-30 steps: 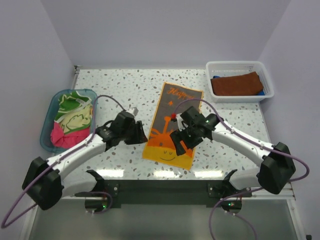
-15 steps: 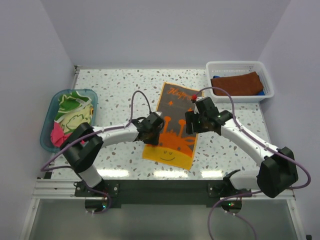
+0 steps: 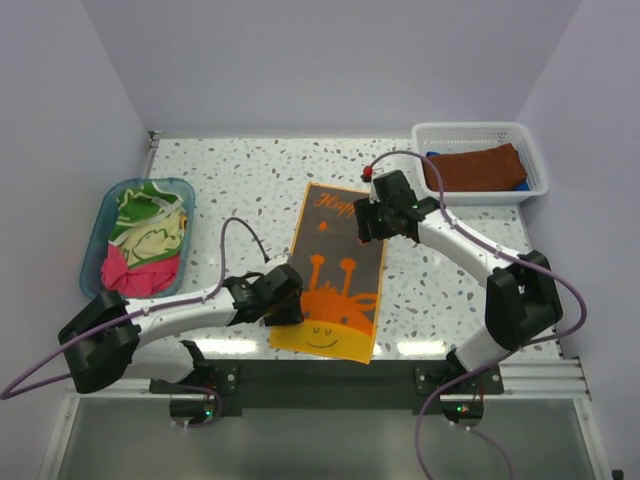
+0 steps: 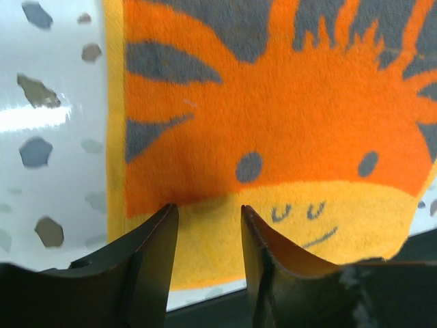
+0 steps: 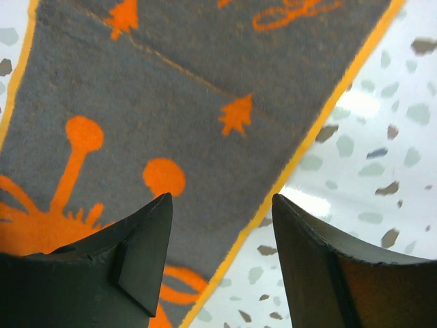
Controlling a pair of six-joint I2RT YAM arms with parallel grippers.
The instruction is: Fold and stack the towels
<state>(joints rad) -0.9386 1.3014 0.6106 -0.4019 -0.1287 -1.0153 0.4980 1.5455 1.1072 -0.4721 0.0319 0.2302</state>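
An orange towel (image 3: 335, 270) with grey blotches and a smiling face lies flat in the top view, its near end close to the table's front edge. My left gripper (image 3: 288, 312) rests at its near left corner. In the left wrist view the left gripper (image 4: 208, 208) is open, fingertips on the yellow band of the towel (image 4: 273, 137). My right gripper (image 3: 373, 222) is at the towel's far right edge. Seen from the right wrist, it (image 5: 222, 198) is open astride the yellow border of the towel (image 5: 205, 89).
A white mesh basket (image 3: 440, 133) at the far right holds a folded rust brown towel (image 3: 470, 168) over a blue one (image 3: 520, 184). A teal tub (image 3: 96, 250) at the left holds a green and yellow towel (image 3: 145, 225) and a pink one (image 3: 125, 273).
The orange towel has slid toward the near edge and to the left. The left gripper came back to its near corner. The right gripper moved up to its far right edge.
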